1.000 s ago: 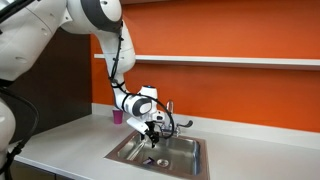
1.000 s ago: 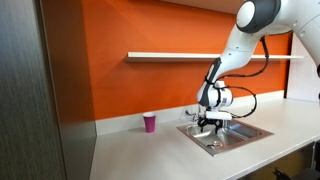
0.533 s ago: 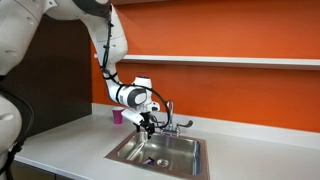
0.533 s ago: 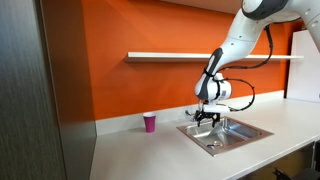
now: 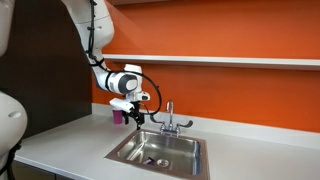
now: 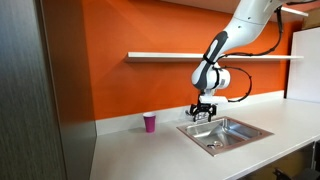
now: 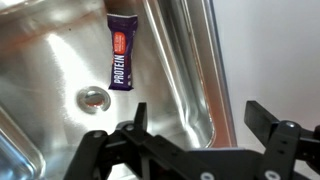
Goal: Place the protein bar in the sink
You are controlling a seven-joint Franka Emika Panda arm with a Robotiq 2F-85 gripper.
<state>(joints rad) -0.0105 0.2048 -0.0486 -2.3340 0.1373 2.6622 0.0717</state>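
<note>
Tool [image 5: 135, 113] has risen from the rectangular steel sink [image 5: 186, 148].
Spread wide, empty; dark purple protein bar [image 7: 121, 53] lies inside. Drifting toward the worktop [image 5: 70, 145] back edge could clip the chrome faucet [image 5: 168, 116].

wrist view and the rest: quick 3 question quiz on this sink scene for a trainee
1. True or false: the protein bar lies inside the sink.
2. Pick one. The gripper is: A) shut on the bar, B) open and empty, C) shut on the faucet.
3. What colour is the cup?

Key: 1 true; 2 B; 3 pink.
</note>
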